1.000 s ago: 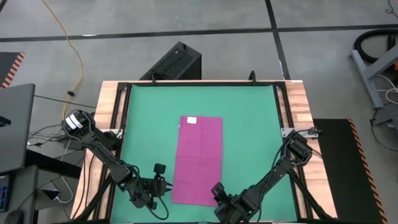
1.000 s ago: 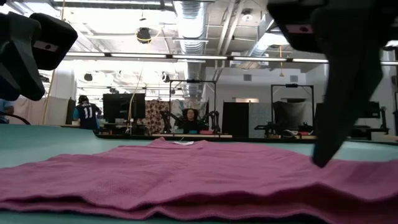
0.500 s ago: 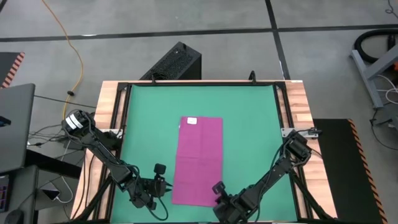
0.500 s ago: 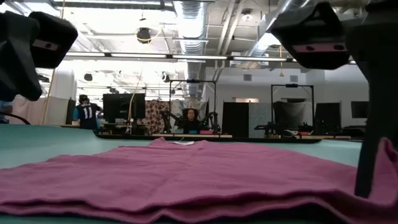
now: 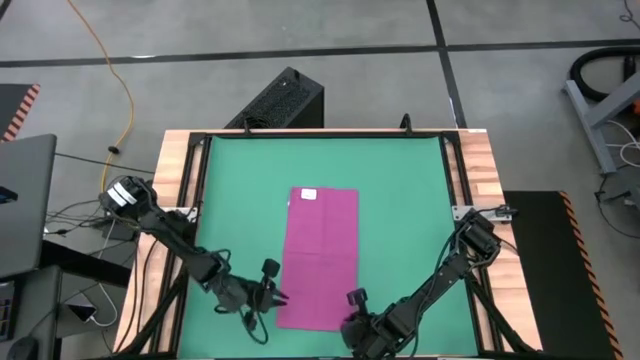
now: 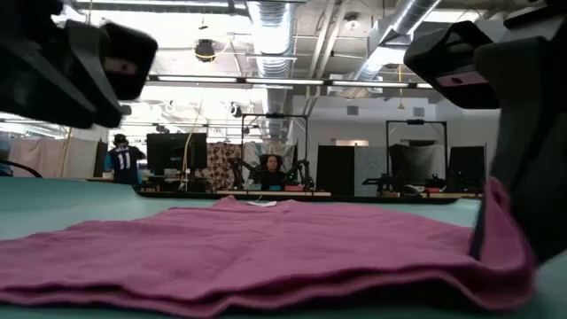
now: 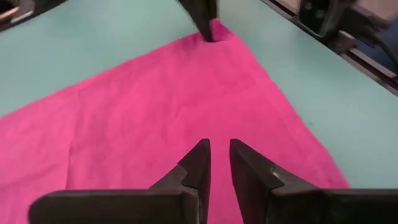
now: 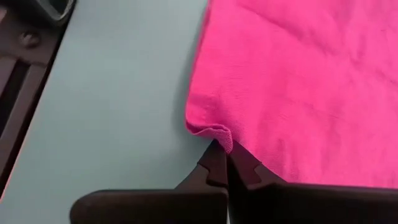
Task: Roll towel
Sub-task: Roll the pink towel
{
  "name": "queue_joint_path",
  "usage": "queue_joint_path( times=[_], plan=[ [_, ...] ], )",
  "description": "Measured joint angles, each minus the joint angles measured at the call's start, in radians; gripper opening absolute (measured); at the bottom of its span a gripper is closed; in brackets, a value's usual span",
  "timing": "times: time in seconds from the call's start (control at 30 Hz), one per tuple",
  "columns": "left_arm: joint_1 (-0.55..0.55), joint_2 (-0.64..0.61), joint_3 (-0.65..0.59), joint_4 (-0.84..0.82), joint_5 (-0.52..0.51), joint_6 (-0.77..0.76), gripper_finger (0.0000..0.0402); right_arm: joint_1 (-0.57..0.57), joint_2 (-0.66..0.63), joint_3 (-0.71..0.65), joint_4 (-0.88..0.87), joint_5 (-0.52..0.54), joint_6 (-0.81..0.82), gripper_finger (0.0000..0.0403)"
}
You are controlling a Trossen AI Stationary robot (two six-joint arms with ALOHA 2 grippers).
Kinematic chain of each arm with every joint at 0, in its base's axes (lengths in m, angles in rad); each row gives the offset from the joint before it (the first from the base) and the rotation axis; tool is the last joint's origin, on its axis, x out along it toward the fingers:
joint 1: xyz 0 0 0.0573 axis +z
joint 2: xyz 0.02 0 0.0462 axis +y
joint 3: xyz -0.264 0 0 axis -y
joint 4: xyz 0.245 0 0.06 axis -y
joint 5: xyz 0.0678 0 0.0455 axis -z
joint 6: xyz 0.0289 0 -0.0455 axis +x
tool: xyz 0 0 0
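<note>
Since a second ago, our left end effector [image 5: 274,297] has edged in at the towel's left side, still short of its near left corner, and our right end effector [image 5: 350,300] has pinched the near right corner, which now stands up in a small fold in the low view.

We see the towel lying flat lengthwise on the green surface [image 5: 400,190], running from mid-surface to the near edge, white tag [image 5: 308,194] at its far end. The right wrist view shows the right fingers together, clamped on a bunched bit of the corner. The left wrist view shows the left fingers [image 7: 198,163] a narrow gap apart above the cloth, gripping nothing we can see.

We judge the roll has not begun: one near corner is secured, the other is being approached. Once both are held, we expect to lift the near edge and turn it toward the tag. If the left grip misses, the roll would likely start crooked.
</note>
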Motion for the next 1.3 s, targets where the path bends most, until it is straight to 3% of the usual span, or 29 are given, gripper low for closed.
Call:
queue_joint_path(
  times=[0.17,0.53,0.73,1.3],
  plan=[
    [0.004,0.007,-0.059,0.081,0.007,-0.053,0.0005,0.000,0.000,0.000,0.003,0.006,0.046,0.0004],
    [0.004,0.211,0.034,0.121,0.083,-0.025,0.0000,0.000,0.000,0.000,0.018,0.006,0.068,0.0003],
    [0.003,0.278,0.062,0.090,0.051,-0.147,0.0000,-0.001,-0.001,0.000,0.048,0.006,0.126,0.0003],
    [0.004,0.289,0.063,0.060,0.183,-0.269,0.0000,0.017,-0.029,0.000,0.032,-0.021,0.454,0.0002]
  ],
)
